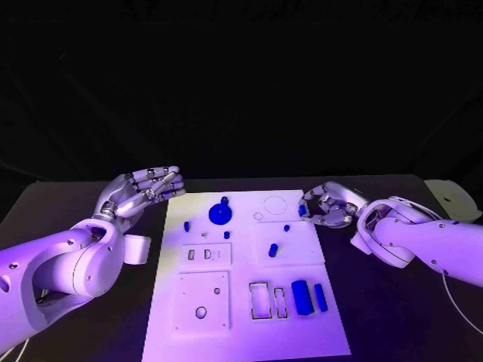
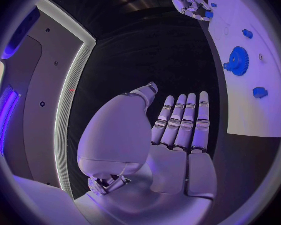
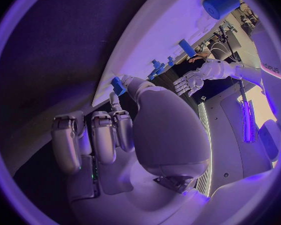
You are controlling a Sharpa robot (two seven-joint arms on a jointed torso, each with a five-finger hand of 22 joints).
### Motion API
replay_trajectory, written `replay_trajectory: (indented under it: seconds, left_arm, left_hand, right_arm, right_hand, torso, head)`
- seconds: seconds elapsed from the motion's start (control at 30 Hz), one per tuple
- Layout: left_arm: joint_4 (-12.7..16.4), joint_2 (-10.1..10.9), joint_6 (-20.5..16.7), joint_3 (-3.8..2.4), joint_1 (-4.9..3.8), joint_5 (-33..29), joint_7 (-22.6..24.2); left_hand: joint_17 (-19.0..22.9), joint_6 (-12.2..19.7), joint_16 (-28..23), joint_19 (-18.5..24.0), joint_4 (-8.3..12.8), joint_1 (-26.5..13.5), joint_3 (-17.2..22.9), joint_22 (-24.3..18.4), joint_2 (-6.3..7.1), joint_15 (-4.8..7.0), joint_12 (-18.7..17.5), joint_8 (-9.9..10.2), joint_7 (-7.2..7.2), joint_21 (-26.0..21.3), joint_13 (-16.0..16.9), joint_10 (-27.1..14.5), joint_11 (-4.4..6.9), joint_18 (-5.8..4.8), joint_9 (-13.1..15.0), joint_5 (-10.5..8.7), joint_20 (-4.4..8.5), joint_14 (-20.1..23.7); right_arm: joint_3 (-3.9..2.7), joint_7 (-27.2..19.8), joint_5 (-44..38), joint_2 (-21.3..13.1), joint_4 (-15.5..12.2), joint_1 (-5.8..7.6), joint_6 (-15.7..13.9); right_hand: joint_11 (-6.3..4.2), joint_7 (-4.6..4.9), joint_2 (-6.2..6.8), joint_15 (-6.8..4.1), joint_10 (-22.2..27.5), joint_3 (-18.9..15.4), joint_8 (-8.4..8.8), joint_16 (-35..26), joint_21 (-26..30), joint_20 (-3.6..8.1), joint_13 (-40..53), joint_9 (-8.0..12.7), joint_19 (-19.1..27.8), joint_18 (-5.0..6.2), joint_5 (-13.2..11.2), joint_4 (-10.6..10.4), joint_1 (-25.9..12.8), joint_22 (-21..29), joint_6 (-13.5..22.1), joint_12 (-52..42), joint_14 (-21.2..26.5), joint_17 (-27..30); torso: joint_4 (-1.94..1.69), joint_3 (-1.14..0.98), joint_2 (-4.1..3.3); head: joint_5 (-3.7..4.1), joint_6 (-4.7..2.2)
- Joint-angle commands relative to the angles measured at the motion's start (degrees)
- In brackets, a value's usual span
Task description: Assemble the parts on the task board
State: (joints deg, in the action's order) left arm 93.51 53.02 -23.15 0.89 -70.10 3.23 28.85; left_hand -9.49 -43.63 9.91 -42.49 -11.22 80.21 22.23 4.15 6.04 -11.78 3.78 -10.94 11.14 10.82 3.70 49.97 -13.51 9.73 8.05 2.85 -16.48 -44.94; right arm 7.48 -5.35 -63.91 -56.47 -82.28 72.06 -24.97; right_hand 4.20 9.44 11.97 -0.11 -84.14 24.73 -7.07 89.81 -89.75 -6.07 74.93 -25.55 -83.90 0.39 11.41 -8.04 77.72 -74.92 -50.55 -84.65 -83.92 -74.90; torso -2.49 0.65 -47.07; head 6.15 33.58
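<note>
The white task board point(image 1: 241, 332) lies mid-table. My left hand point(image 1: 143, 188) is raised beside its far left corner, open with fingers straight and together point(image 2: 181, 122), holding nothing. My right hand point(image 1: 330, 208) sits at the board's right edge, fingers curled, thumb and a fingertip pinching a small blue part point(image 1: 303, 211) point(image 3: 118, 85). On the board are a blue gear point(image 1: 219, 213) point(image 2: 238, 61), several small blue pegs such as one at the left point(image 1: 187, 225), and two blue blocks point(image 1: 300, 294) near the front.
A white object point(image 1: 450, 197) lies at the table's far right edge. The black table point(image 1: 394, 324) shows bare surface on both sides of the board. Two rectangular frames point(image 1: 261, 300) stand beside the blue blocks.
</note>
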Motion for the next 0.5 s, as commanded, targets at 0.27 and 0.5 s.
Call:
replay_trajectory:
  seconds: [0.27,0.5]
  left_arm:
    - [0.1,0.0,0.88,-0.04,-0.04,-0.05,0.34]
    - [0.12,0.04,0.86,-0.04,-0.04,-0.05,0.35]
  left_hand:
    - [0.08,0.24,-0.19,0.07,0.05,-0.51,0.28,-0.09,-0.07,0.01,-0.05,0.3,5.07,-0.06,-0.05,-0.29,-0.04,-0.82,-0.05,0.05,-0.18,0.56]
    - [0.1,0.27,-0.26,0.17,0.1,-0.52,0.33,-0.11,-0.06,-0.02,-0.06,0.33,5.09,-0.11,-0.05,-0.32,-0.05,-0.87,-0.06,0.05,-0.17,0.62]
  right_arm:
    - [0.02,0.36,0.25,0.52,0.38,-0.07,-0.01]
    - [0.02,0.61,0.32,0.77,0.68,-0.09,0.14]
  right_hand:
    - [0.52,0.09,-1.15,0.42,-1.86,0.83,-0.63,0.19,-0.25,-0.32,10.93,-0.33,-6.1,-0.39,-0.59,-0.16,-0.09,-15.08,-1.53,-0.44,-6.08,-15.1]
    - [0.32,-0.18,-1.89,0.33,-2.04,1.37,-1.76,0.19,-0.25,-0.3,11.12,-0.87,-6.1,-0.39,-1.01,0.17,0.13,-15.08,-3.68,-0.66,-6.08,-15.1]
  torso:
    - [0.0,0.07,0.02]
    - [-0.02,0.03,0.01]
  head:
    - [0.15,0.22]
    - [0.07,0.22]
